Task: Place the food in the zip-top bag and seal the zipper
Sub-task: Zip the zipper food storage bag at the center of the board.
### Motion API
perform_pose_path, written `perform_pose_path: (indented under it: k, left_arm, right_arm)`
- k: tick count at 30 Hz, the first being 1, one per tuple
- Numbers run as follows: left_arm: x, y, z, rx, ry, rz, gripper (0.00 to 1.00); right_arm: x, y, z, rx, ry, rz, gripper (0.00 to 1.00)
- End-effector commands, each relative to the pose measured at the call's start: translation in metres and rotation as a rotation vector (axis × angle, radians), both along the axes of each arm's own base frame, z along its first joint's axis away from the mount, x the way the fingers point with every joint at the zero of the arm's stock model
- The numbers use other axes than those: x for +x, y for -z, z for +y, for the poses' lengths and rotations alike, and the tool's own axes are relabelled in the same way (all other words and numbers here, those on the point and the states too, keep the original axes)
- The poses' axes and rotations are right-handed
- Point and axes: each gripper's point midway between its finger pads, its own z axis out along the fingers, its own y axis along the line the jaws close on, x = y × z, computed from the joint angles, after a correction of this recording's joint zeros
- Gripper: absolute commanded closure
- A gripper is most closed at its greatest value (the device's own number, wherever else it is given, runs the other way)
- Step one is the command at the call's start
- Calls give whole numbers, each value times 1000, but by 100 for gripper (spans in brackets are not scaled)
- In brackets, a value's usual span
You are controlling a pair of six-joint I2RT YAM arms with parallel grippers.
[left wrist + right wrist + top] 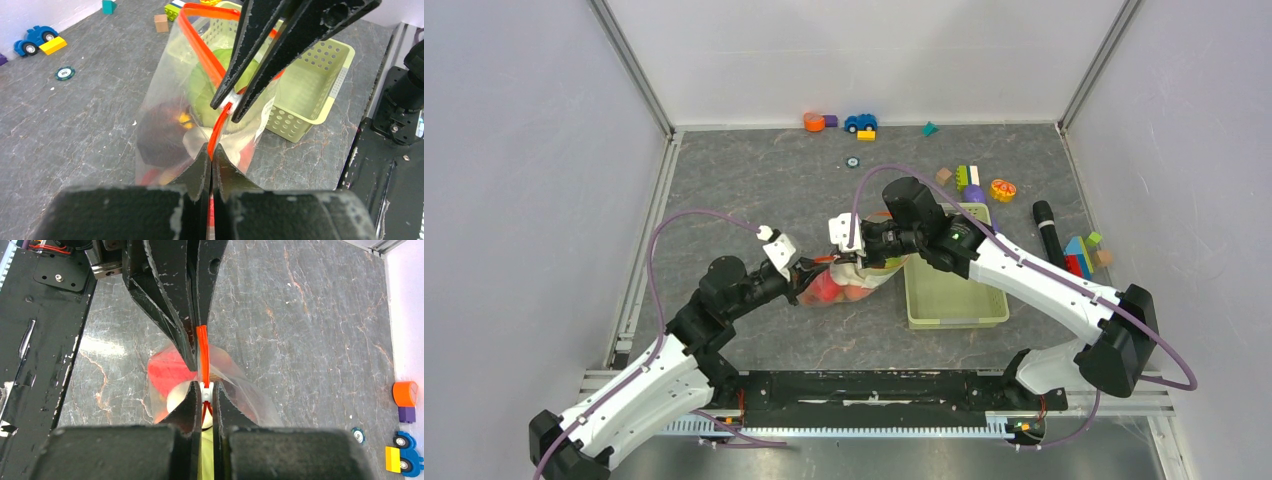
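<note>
Food point(210, 90) is in the zip-top bag point(160, 100), but the zipper point(197, 40) looks mostly unsealed: left gripper point(210, 152) pinches its end, right gripper point(227, 109) clamps the slider point(232, 101).

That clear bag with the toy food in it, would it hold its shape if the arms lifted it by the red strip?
Probably floppy: the bag is thin, creased film, held up where the left gripper and right gripper pinch its zipper. It would likely sag, since the food bulges low.

A pale green basket point(954, 322), blue toy car point(860, 122) and scattered blocks point(968, 178).
</note>
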Motion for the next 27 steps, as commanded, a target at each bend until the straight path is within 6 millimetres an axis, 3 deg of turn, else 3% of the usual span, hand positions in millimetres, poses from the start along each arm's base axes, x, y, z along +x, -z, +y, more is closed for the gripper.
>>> perform_pose_path:
  k: [1, 10, 27]
  left_arm:
    - [11, -28, 10, -95, -105, -28, 98]
    - [39, -32, 39, -142, -348, -17, 98]
    - [47, -27, 49, -144, -428, -2, 98]
  right_arm:
    - [16, 0, -14, -40, 87, -29, 100]
    - [25, 0, -16, -30, 170, -17, 100]
    - [47, 3, -29, -47, 352, 13, 100]
